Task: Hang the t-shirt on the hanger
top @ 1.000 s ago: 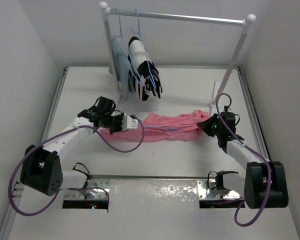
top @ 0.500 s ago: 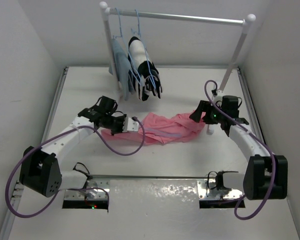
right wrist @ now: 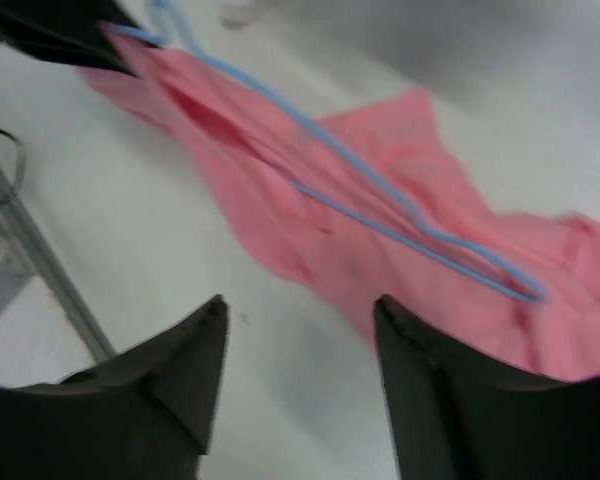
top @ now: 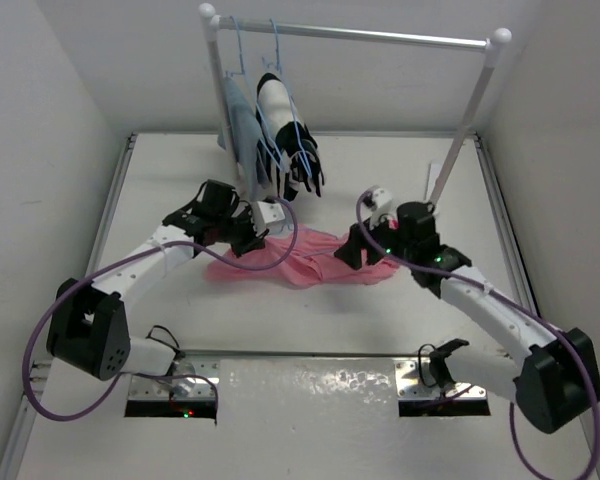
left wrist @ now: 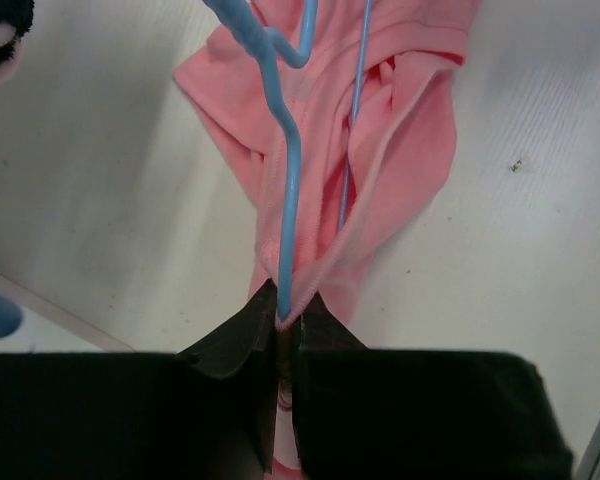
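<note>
- White table (top: 380,320) fills the top view; a rack (top: 380,38) with two hung garments (top: 280,140) stands at upper centre.
- T-shirt (top: 300,258) lies crumpled mid-frame, hanger (left wrist: 290,200) lying across it.
- Left fingers (left wrist: 272,322) pinch the hanger's wire and pink fabric together.
- Right fingers (top: 352,250) are spread wide, holding nothing, above the t-shirt's right end.

The hanger (left wrist: 289,190) lies on the t-shirt (top: 298,264), before the rack (top: 360,37).
</note>
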